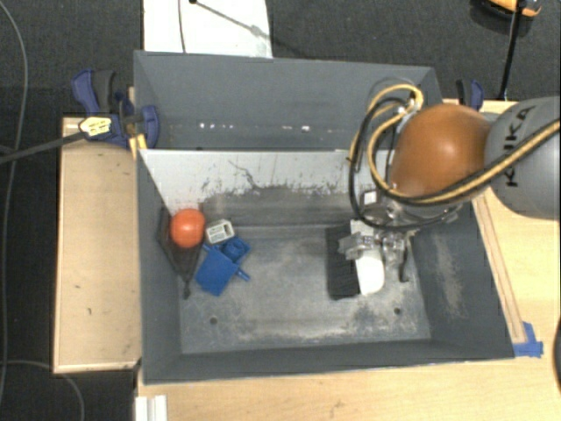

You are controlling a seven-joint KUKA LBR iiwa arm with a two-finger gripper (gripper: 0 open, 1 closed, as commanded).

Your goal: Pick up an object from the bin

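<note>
The orange cover (pixel 438 152) on the wrist and the looped cables (pixel 366 147) hide most of the gripper (pixel 382 254) from above. Only its pale lower end shows, and whether it is set wide or narrow cannot be told. Just beneath it lies a white lump (pixel 370 275). It is hard to make out whether this is a loose thing or something gripped, and its upper end runs into the gripper's metal parts.

Touching the lump at its 9 o'clock side is a black block (pixel 343 268), oblong and matte. It lies flat at about 3 o'clock on the floor of the bin (pixel 289 318), and its top right corner is covered by the gripper.

The arm (pixel 528 158) comes in from 3 o'clock over the rim and bends down at the wrist, so the gripper points at the floor over the lump and the block's right edge.

Well apart, at 9 o'clock, an orange ball (pixel 187 229) sits on a dark flat thing (pixel 180 263), mostly hidden and of unclear kind. A blue piece (pixel 219 267) lies just beside the ball, with a small white tag (pixel 219 231) touching its top.
</note>
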